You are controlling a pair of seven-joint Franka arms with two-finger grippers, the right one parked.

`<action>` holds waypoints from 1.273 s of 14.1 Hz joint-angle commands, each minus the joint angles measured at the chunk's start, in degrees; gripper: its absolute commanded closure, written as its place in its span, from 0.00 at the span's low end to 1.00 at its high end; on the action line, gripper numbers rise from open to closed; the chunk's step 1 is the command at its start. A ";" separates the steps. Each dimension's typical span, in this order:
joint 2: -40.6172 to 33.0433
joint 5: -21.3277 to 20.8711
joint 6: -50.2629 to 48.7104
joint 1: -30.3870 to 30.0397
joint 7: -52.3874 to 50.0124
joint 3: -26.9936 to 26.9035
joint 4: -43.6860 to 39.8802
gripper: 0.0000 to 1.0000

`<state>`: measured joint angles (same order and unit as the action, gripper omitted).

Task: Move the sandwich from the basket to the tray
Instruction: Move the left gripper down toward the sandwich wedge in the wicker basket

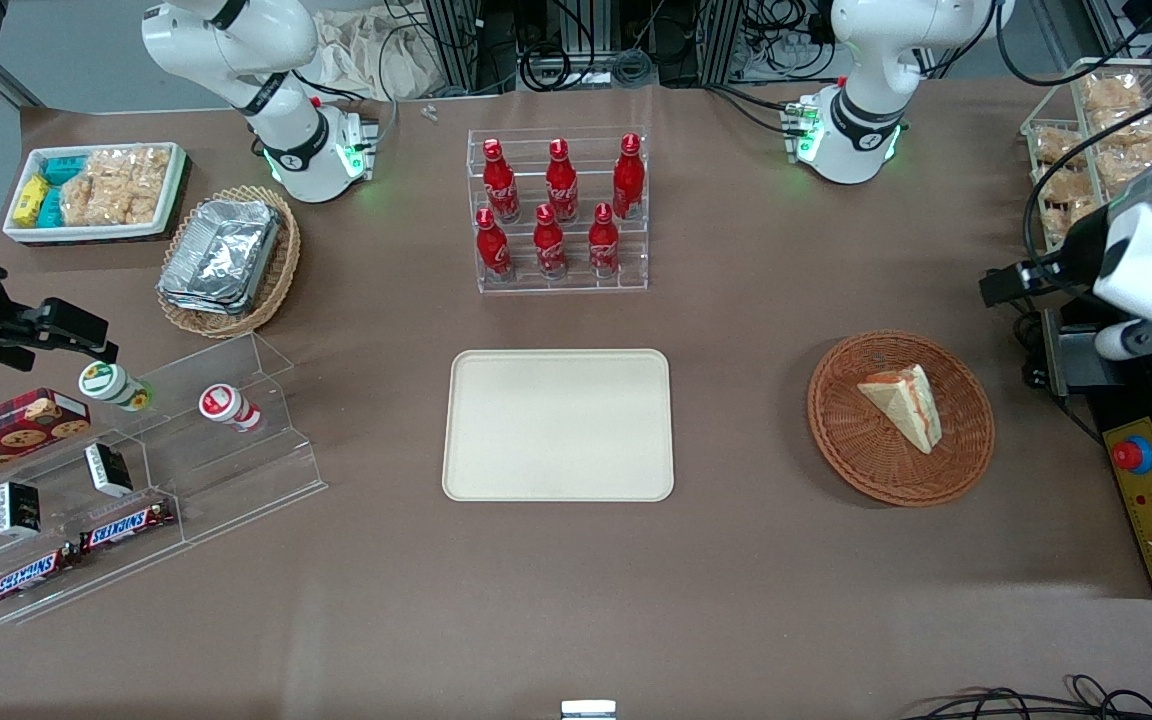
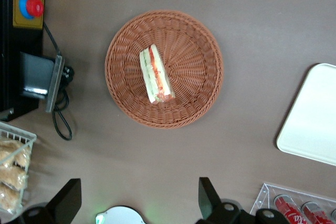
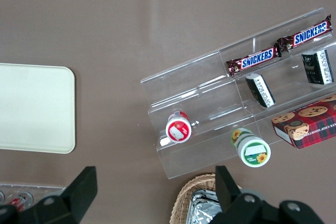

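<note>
- One sandwich (image 2: 155, 74) lies in the wicker basket (image 2: 195, 51), straight below your gripper (image 2: 139, 200), which hangs well above it with the fingers (image 2: 209, 199) spread wide and holding nothing.
- Nothing has been carried yet: the tray (image 1: 558, 425) sits bare, well off to the side of the gripper toward the parked arm's end of the table.
- Watch the wedge shape. It stands on one edge, off the basket's centre, so jaws closing across the sloped sides could likely slip off or push it along the weave.
- Soft bread is a second risk, I judge: a hard squeeze could crush it or press the filling out.
- Descend too far and your fingertips could catch the basket's rim and drag it.
- Mind the rack of red bottles (image 2: 300, 206) close beside the tray when you swing over to it.
</note>
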<state>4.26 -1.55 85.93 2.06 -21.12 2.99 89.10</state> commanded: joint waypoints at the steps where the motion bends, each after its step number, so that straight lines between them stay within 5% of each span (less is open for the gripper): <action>1: -1.19 -0.38 5.53 -0.39 -5.57 -2.18 6.33 0.00; 13: 0.92 4.19 44.28 -0.83 -20.71 -3.86 35.59 0.00; 18: 6.54 3.93 50.73 -0.83 -21.33 -3.86 36.93 0.00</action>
<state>10.14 2.26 134.66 1.59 -41.32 -1.22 125.49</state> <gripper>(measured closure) 0.000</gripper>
